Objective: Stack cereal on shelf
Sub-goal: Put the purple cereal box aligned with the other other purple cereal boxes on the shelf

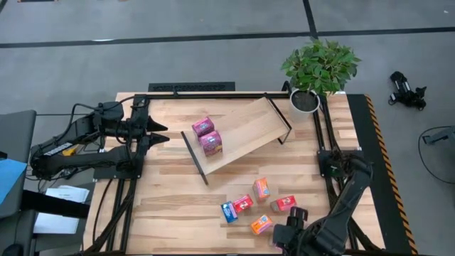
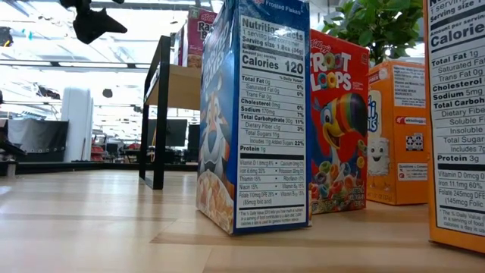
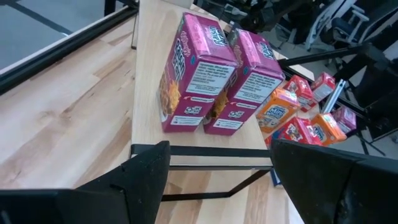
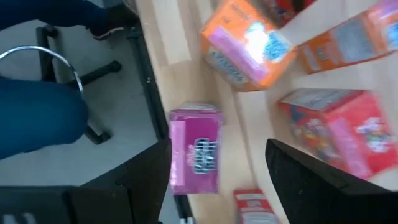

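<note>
Two magenta cereal boxes (image 1: 203, 126) (image 1: 211, 143) stand upright, side by side, on the tilted light-wood shelf (image 1: 245, 131); the left wrist view shows them too (image 3: 196, 71) (image 3: 245, 81). Loose orange (image 1: 261, 188), red (image 1: 242, 203) and blue (image 1: 229, 211) boxes stand on the table at the near right. My right gripper (image 1: 288, 226) hovers open above the table's near edge, over another magenta box (image 4: 196, 149) that stands upright there. My left gripper (image 1: 158, 131) waits open at the shelf's left end, touching nothing.
A potted plant (image 1: 316, 71) stands at the far right corner. More boxes, orange (image 4: 245, 40) and red (image 4: 339, 127), sit close to my right gripper. A seated person's blue leg (image 4: 37, 118) shows just beyond the near edge. Bare tabletop (image 1: 170, 206) lies at the near left.
</note>
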`<state>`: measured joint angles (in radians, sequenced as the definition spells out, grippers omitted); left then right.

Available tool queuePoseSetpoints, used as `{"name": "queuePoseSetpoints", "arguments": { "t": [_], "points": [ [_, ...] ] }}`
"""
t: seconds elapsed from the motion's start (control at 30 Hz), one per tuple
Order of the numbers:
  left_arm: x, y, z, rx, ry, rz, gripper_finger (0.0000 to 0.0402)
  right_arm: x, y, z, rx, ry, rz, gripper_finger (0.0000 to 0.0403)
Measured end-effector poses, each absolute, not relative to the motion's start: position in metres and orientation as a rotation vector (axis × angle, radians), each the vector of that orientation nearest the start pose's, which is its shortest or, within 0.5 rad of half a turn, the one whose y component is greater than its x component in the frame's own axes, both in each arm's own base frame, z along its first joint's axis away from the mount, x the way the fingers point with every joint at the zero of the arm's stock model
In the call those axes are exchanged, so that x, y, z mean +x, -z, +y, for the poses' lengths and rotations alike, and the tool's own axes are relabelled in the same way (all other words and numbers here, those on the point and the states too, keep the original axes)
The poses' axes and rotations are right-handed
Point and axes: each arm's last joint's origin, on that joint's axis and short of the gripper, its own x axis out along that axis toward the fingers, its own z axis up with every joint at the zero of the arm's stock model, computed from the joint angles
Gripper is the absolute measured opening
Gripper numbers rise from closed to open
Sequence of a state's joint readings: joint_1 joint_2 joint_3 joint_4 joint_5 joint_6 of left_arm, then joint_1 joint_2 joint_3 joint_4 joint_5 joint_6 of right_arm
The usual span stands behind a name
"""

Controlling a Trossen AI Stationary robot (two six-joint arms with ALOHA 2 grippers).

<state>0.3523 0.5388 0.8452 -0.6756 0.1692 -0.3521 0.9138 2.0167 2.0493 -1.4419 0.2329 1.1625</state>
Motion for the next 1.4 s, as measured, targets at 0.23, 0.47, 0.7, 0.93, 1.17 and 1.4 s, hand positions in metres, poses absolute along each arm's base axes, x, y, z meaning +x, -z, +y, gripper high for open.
{"name": "queuePoseSetpoints", "arguments": {
  "t": [0.23, 0.47, 0.7, 0.93, 1.17, 1.4],
  "points": [
    [0.094, -0.335, 0.029, -0.438, -0.242, 0.323, 0.0268, 0.245, -0.307, 0.310, 0.230, 0.172, 1.292, 0.0285],
    [0.094, -0.334, 0.029, -0.442, -0.246, 0.339, 0.0268, 0.245, -0.290, 0.315, 0.240, 0.172, 1.302, 0.0285],
    [0.094, -0.334, 0.029, -0.438, -0.245, 0.340, 0.0268, 0.243, -0.279, 0.316, 0.250, 0.189, 1.327, 0.0285],
    [0.094, -0.334, 0.029, -0.438, -0.245, 0.340, 0.0268, 0.243, -0.271, 0.317, 0.255, 0.182, 1.326, 0.0285],
    [0.094, -0.334, 0.029, -0.438, -0.245, 0.340, 0.0268, 0.242, -0.271, 0.318, 0.251, 0.179, 1.324, 0.0286],
    [0.094, -0.334, 0.030, -0.432, -0.269, 0.336, 0.0268, 0.241, -0.271, 0.318, 0.246, 0.182, 1.321, 0.0286]
  ]
}}
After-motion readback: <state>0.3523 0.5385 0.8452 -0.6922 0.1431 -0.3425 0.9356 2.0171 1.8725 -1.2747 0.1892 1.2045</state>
